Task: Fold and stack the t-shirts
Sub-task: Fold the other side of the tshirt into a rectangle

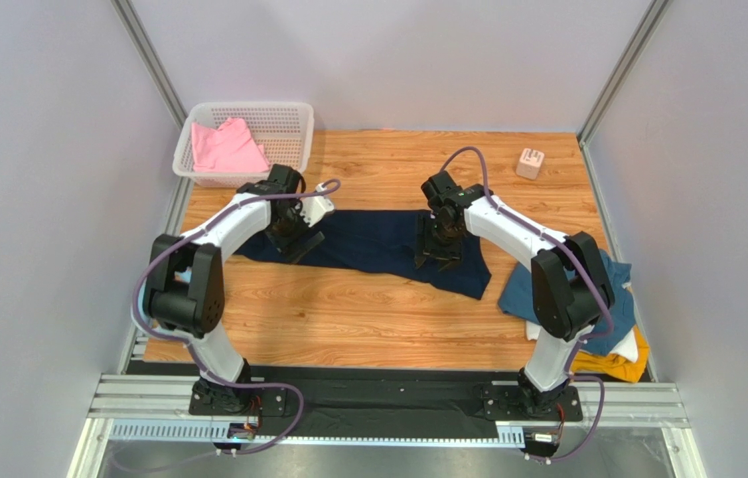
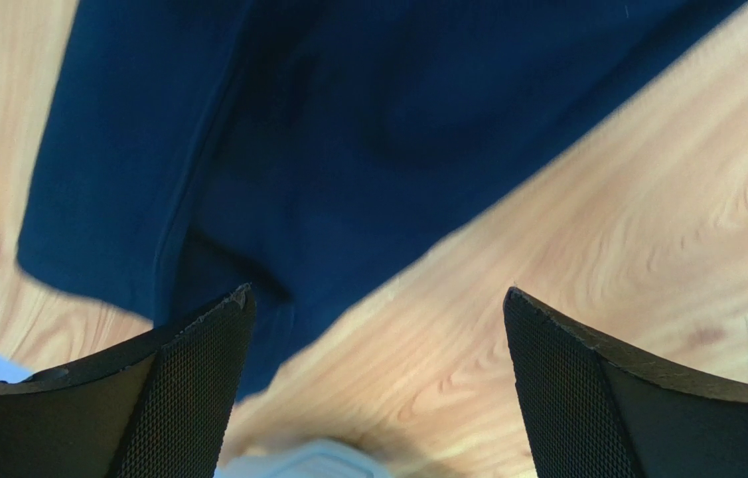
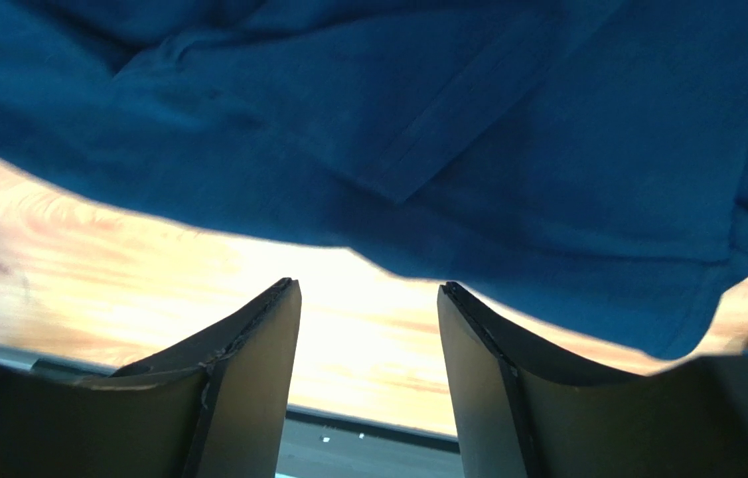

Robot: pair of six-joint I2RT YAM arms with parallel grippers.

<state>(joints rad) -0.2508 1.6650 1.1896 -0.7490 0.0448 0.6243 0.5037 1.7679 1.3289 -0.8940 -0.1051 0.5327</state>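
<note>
Dark navy t-shirt (image 1: 378, 249) lies spread in a long, rumpled band across the middle of the wooden table (image 1: 348, 319), running from left to right and already folded lengthwise. Left gripper (image 1: 300, 237) is positioned low over the shirt's left end. In the left wrist view its fingers (image 2: 188, 398) stand wide apart with nothing between them, navy cloth just beyond the tips and bare wood below. Right gripper (image 1: 437, 254) is positioned over the shirt towards its right end. In the right wrist view its fingers (image 3: 248, 378) are parted by a narrower gap, also holding nothing, with the cloth edge just ahead of the tips. Pink t-shirt (image 1: 226, 147) sits inside a white plastic basket (image 1: 283, 118) at the far left corner of the table. Teal blue t-shirt (image 1: 522, 289), white t-shirt (image 1: 629, 344) and mustard yellow t-shirt (image 1: 612, 368) lie heaped together at the right edge, partly hidden behind the right arm. A small pale block (image 1: 530, 162) rests at the far right corner, well apart from the garments.
</note>
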